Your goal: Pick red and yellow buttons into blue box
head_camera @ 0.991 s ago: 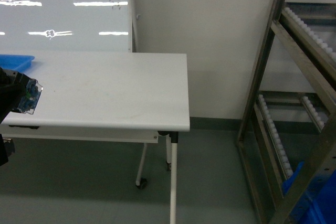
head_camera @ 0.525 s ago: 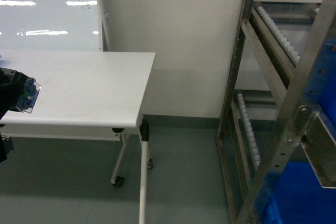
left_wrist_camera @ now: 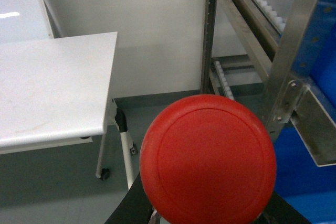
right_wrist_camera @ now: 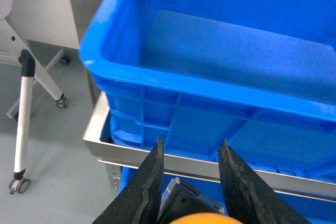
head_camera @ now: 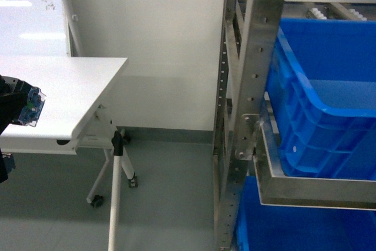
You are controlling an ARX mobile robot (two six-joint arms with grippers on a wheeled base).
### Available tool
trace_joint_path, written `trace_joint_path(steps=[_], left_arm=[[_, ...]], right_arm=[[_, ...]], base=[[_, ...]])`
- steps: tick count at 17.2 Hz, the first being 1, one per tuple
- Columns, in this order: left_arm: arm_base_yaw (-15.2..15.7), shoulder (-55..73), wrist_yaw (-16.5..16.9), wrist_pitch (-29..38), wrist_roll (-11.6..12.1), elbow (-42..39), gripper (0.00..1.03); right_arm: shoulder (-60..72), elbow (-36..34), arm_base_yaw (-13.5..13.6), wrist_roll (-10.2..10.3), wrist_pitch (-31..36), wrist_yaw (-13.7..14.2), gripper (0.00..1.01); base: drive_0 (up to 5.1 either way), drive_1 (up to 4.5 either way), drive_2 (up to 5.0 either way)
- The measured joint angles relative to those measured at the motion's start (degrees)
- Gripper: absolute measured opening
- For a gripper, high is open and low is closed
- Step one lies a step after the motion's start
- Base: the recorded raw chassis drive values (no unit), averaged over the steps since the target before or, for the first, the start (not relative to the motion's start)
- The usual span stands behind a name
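The left gripper [left_wrist_camera: 205, 219] is clamped on the red button [left_wrist_camera: 208, 162]; the right gripper [right_wrist_camera: 190, 182] grips the yellow button [right_wrist_camera: 207, 219]. The blue box [head_camera: 329, 104] sits on the rack at 3 o'clock; judged best, bring each gripper above its rim, then release low
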Motion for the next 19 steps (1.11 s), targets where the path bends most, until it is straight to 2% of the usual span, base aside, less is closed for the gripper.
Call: trace_joint_path(steps=[19], left_arm=[[0.0, 0.0, 0.0, 0.0, 0.0, 0.0, 0.22]], right_arm=[[0.0, 0.0, 0.0, 0.0, 0.0, 0.0, 0.29]], base=[[5.0, -2.37, -2.4]])
